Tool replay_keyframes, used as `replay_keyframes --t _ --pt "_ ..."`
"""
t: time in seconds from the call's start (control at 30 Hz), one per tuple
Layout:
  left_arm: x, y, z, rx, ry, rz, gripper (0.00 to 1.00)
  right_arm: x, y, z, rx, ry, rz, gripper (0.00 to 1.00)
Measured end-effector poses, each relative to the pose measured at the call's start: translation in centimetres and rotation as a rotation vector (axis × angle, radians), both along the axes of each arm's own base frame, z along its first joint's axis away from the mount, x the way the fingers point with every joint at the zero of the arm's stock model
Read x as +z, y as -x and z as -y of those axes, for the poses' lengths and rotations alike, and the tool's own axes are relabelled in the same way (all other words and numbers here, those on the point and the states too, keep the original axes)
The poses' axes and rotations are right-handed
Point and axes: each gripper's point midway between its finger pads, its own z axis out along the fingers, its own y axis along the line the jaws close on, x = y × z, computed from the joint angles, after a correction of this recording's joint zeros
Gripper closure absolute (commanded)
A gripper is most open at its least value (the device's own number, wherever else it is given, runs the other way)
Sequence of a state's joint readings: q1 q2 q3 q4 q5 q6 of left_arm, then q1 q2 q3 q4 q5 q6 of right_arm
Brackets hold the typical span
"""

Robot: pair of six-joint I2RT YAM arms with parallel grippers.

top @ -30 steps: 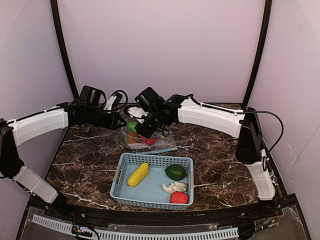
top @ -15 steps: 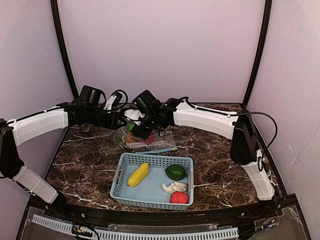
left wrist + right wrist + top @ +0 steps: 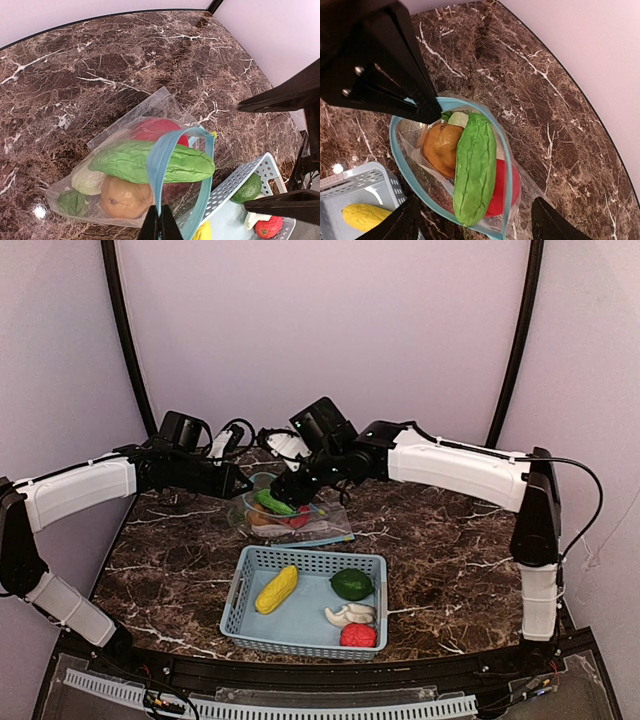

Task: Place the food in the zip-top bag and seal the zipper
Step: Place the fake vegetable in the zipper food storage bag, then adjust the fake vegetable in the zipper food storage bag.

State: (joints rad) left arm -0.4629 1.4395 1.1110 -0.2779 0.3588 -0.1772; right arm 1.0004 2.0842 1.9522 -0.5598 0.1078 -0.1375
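Partway. Pod (image 3: 475,167), potato (image 3: 440,145) and apple (image 3: 496,200) are in the bag (image 3: 140,112) on the desk (image 3: 450,540). Left tool (image 3: 159,222) is clamped on the zipper (image 3: 156,160), which is unsealed. Right tool (image 3: 472,222) is apart and empty above the bag. Corn (image 3: 277,589), green fruit (image 3: 351,584), mushroom (image 3: 350,615) and red fruit (image 3: 358,635) are left in the basket (image 3: 235,605).

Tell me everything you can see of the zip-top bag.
Clear soft plastic zip-top bag with a light blue zipper rim, unsealed, mouth gaping. It lies on the dark marble table just beyond the blue basket, holding a green pod on top, a brown potato, a red piece and a white one. The shut left gripper pinches its rim.
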Motion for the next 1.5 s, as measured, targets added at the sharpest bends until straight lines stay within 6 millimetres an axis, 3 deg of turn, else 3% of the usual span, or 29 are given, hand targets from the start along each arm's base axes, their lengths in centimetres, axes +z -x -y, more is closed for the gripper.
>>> replay_keyframes --t 0.13,0.23,0.53,0.77,1.07,1.4,1.5 --pt "0.0 0.0 0.0 0.001 0.0 0.0 0.99 3.9 0.8 1.2 -0.044 -0.108 -0.003 0.32" --pt "0.0 0.0 0.0 0.001 0.0 0.0 0.99 4.9 1.3 1.9 -0.089 -0.17 -0.04 0.37" --pt "0.0 0.0 0.0 0.0 0.0 0.0 0.99 -0.1 2.5 2.7 -0.197 -0.197 -0.255 0.48" --pt "0.0 0.0 0.0 0.001 0.0 0.0 0.99 -0.3 2.9 2.0 -0.211 -0.245 -0.323 0.54" --pt "0.0 0.0 0.0 0.001 0.0 0.0 0.99 -4.2 2.8 1.4 -0.238 -0.203 -0.384 0.57" --pt "0.0 0.0 0.0 0.001 -0.001 0.0 0.99 -5.6 2.1 1.0 -0.262 -0.187 -0.39 0.78" --pt "0.0 0.0 0.0 0.002 -0.001 0.0 0.99 -5.7 1.9 1.2 -0.273 -0.182 -0.382 0.79"
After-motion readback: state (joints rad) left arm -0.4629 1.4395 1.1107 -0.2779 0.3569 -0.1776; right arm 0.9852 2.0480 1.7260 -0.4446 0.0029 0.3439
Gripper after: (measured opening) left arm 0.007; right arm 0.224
